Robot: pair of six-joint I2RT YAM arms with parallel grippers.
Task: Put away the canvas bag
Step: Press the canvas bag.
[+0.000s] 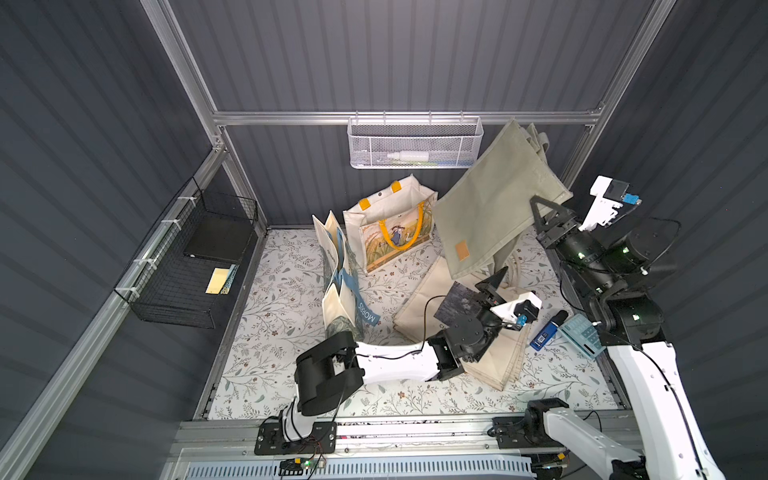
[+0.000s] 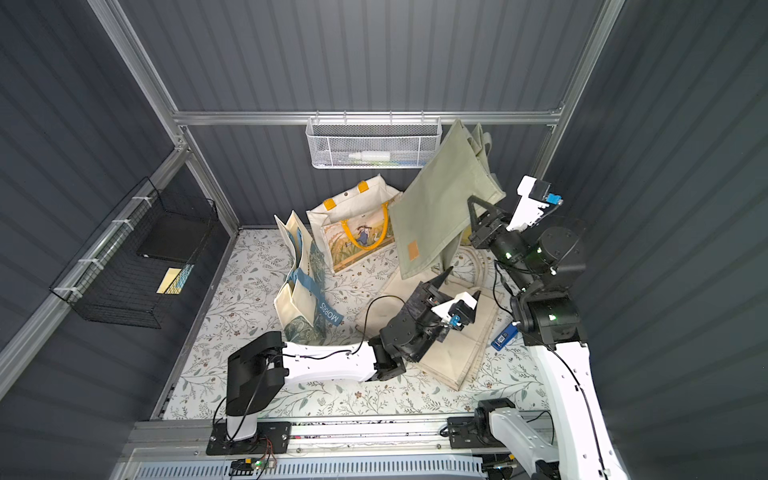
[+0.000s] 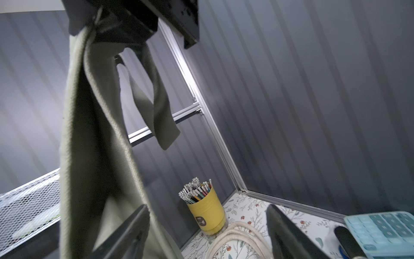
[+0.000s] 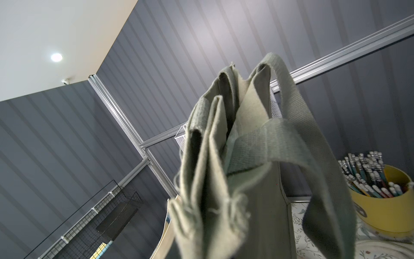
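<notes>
The canvas bag is sage green with a small tan patch, and it hangs tilted in the air at the back right. My right gripper is shut on the bag's upper edge near its handles. In the right wrist view the bunched cloth hides the jaws. My left gripper stands open below the bag's lower corner, over the folded cream bags. One finger lies close beside the hanging cloth, and nothing is between the fingers.
A white mesh basket hangs on the rear rail, and a black wire basket on the left wall. An illustrated tote and a MORRIS tote stand on the floral mat. A pencil cup, calculator and blue device sit at right.
</notes>
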